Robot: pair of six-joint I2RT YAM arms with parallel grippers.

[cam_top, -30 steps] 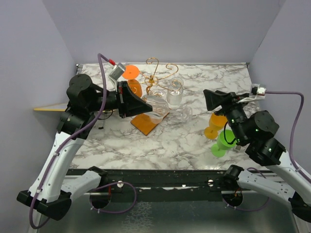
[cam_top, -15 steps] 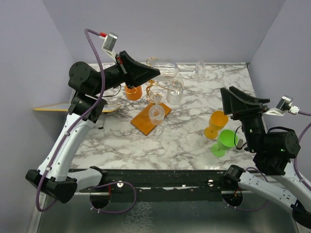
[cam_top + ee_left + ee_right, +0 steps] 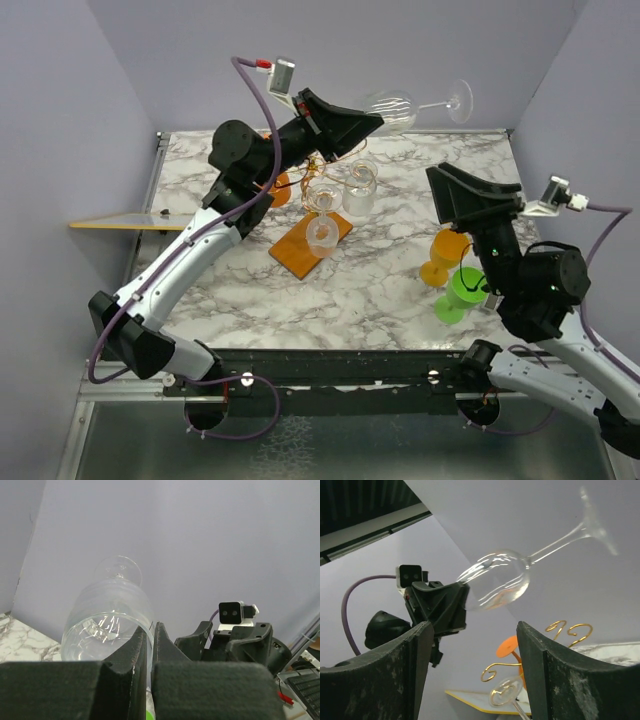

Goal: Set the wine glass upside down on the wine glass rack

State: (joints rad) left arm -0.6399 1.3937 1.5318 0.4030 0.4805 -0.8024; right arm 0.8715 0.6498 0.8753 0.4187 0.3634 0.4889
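Clear wine glass (image 3: 395, 104) clamped at rim in left gripper (image 3: 374, 117), sideways above wine glass rack (image 3: 298, 250); right gripper (image 3: 478, 188) spread, empty. Mid-carry, probably; next invert, hook foot.

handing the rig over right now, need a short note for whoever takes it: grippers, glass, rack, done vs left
Left gripper: shut on the bowl rim of the wine glass, which is held high over the back of the table, lying nearly sideways, foot to the right.
Right gripper: open, empty, raised and facing the glass.
Wine glass rack: on the table below the glass, with other clear glasses at its arms.
Done: glass picked up and lifted.
Left: turn it bowl down, hang it on a free arm of the rack, release.
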